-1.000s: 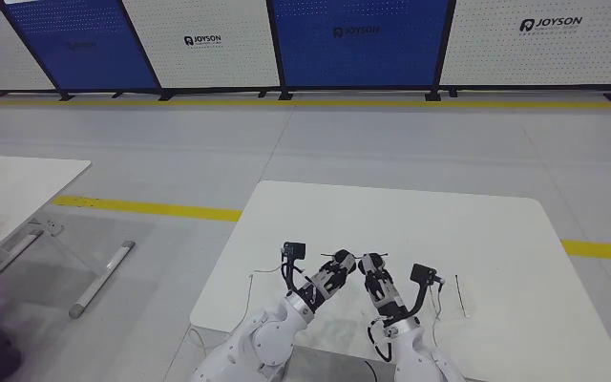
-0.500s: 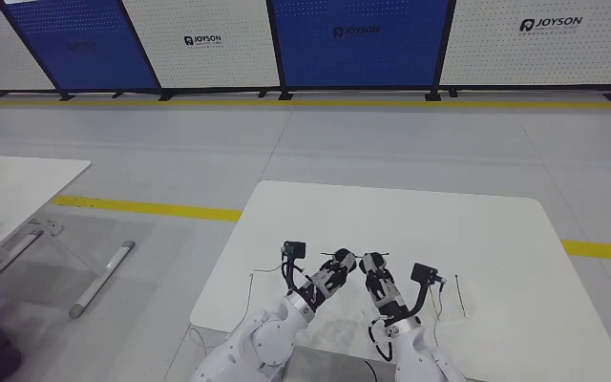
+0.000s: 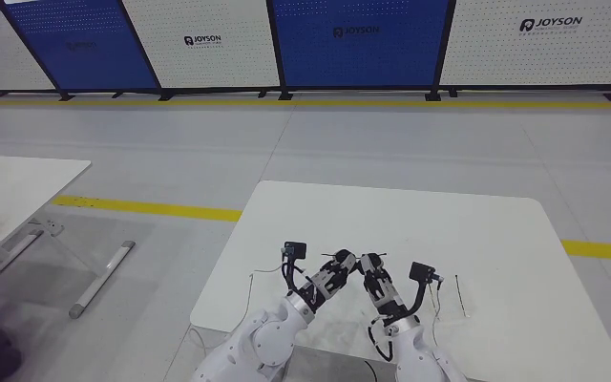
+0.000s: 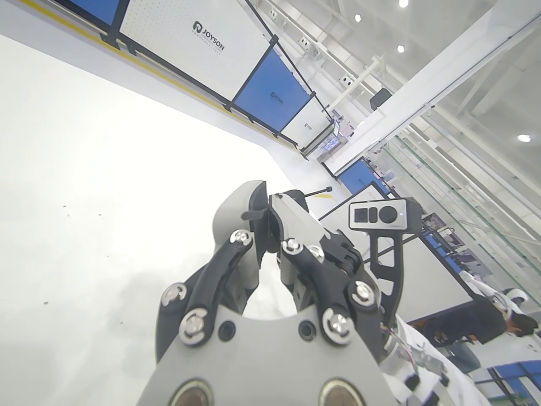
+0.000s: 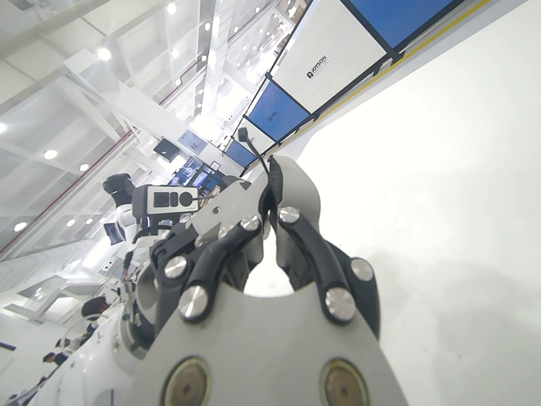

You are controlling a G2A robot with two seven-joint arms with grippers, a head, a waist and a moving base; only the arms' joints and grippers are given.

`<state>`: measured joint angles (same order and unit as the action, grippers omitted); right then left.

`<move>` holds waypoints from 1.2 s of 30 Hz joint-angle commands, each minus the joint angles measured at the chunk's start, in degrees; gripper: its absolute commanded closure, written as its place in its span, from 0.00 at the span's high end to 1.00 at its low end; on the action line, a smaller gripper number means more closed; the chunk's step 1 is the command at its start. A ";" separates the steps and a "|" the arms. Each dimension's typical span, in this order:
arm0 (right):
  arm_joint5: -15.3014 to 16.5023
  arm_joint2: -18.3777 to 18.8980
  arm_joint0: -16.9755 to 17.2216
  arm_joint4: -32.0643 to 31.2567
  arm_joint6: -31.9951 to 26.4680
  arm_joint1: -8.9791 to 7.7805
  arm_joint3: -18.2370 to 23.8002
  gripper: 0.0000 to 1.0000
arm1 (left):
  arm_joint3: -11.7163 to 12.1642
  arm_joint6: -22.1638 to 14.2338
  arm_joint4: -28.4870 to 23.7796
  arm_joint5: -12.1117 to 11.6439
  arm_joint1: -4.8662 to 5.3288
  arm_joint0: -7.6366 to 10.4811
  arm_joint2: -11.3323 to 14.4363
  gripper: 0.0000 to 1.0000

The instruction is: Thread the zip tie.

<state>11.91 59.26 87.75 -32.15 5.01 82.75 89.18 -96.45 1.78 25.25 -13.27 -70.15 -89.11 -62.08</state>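
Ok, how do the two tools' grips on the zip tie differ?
Left tool shows a short stub of zip tie poking sideways; right tool a long curved length past its tip. Right tool's length ends in the head; left tool's stub has none. Both are shut on it.

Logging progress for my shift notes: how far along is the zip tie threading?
Done: the zip tie is held above the table, with the left end effector and right end effector both shut on it. In hand: its head pokes free past the right one. Still to do: nothing passes through the head, so threading itself remains.
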 commanded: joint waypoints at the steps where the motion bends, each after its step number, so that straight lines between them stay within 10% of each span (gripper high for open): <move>1: 0.57 -0.03 0.11 0.52 -0.34 -0.03 0.06 0.00 | -0.04 -0.07 0.09 -0.05 0.02 -0.04 -0.02 0.00; 20: -0.14 0.00 0.13 0.22 0.44 -0.13 0.21 0.00 | 0.36 1.18 0.41 0.44 0.03 -0.02 -0.23 0.00; 28: -0.58 -0.26 -0.02 -0.37 0.92 -0.11 0.03 0.00 | 0.49 1.30 0.66 0.38 0.03 0.07 -0.18 0.33; 36: -1.06 -0.03 0.07 -0.79 1.68 -0.14 0.05 0.00 | 0.34 1.75 0.55 0.51 0.04 0.06 -0.42 0.35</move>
<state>10.87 59.17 87.81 -32.99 6.66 82.62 89.24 -96.05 3.45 25.87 -12.77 -70.12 -89.03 -62.42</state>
